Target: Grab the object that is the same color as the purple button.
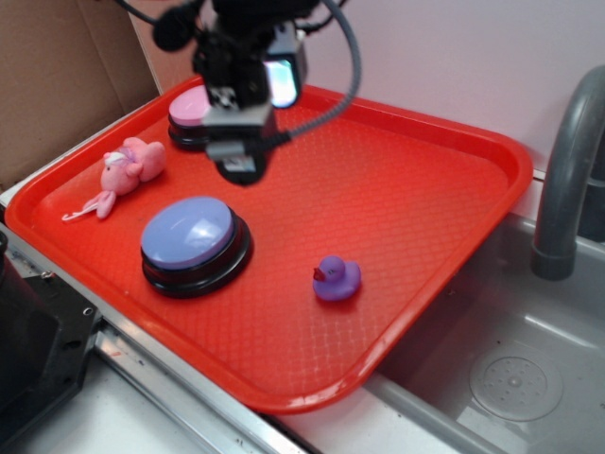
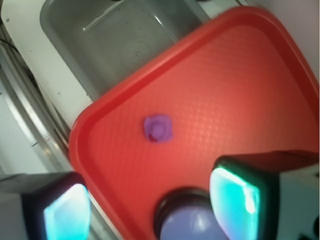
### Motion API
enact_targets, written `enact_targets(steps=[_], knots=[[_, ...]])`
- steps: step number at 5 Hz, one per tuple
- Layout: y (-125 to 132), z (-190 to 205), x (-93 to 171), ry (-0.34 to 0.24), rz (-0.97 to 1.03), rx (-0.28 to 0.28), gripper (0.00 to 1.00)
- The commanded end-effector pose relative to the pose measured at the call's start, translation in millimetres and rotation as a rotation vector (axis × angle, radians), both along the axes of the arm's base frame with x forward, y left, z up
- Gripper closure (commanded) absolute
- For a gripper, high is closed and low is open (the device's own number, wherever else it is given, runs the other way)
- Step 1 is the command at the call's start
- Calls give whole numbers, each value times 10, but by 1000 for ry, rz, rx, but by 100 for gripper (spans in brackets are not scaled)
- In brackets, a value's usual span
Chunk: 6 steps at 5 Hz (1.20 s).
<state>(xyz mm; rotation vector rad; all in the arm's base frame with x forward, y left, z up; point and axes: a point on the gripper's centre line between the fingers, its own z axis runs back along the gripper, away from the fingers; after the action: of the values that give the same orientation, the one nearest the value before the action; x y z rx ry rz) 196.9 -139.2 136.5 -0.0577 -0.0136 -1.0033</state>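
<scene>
While the gripper (image 1: 238, 170) hangs above the tray's (image 1: 425, 189) far side in ext. view, jaws' gap can't be told; tiny purple rubber duck (image 1: 337, 279) sits near-right of domed purple button (image 1: 194, 241). Wrist view: jaws w/ glowing teal pads (image 2: 235, 197) spread wide, gripping nothing; duck (image 2: 158, 128) lies apart on waffle-textured red plastic.

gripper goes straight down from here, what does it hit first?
Probably the purple button, or bare tray just beside it. In the wrist view the button's dome sits between the fingers of the gripper; depth is unclear. The duck sits off-line.
</scene>
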Motion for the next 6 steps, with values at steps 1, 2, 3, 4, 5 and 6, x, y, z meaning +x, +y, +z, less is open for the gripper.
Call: enact_targets(steps=[1, 2, 3, 4, 5, 6], knots=[[-24, -367, -50, 13, -19, 58, 0], [37, -575, -44, 49, -21, 94, 0], [27, -739, -55, 63, -27, 130, 0], [-12, -871, -9, 51, -14, 128, 0], [-153, -939, 78, 15, -24, 135, 0], [-268, -1020, 105, 9, -33, 128, 0]])
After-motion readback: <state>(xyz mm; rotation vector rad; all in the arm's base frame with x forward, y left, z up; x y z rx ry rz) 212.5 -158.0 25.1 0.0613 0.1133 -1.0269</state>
